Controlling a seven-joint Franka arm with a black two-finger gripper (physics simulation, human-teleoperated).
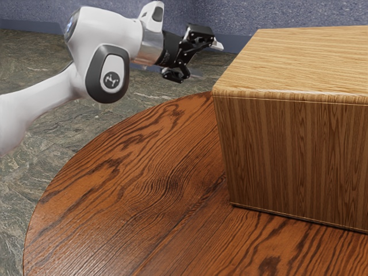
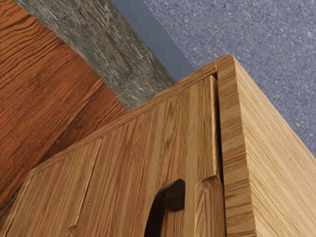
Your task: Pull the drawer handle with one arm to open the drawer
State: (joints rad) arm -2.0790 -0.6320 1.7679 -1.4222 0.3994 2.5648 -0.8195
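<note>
A light wooden cabinet [image 1: 293, 115] stands on the exterior view's right side of a round dark wooden table [image 1: 144, 201]. Its drawer side faces away from that camera. In the wrist view, the panelled cabinet front [image 2: 143, 163] has a black curved handle [image 2: 165, 207] close under my hand, partly cut off. My black gripper [image 1: 194, 55] hovers in the air beyond the cabinet's upper far corner, apart from it. Its fingers are spread open with nothing between them.
Grey-green stone floor [image 1: 34, 63] surrounds the table, with a blue wall [image 1: 276, 14] behind. The table's rounded edge [image 2: 74, 59] passes near the cabinet's front. Bare tabletop stretches toward the exterior view's left and near side.
</note>
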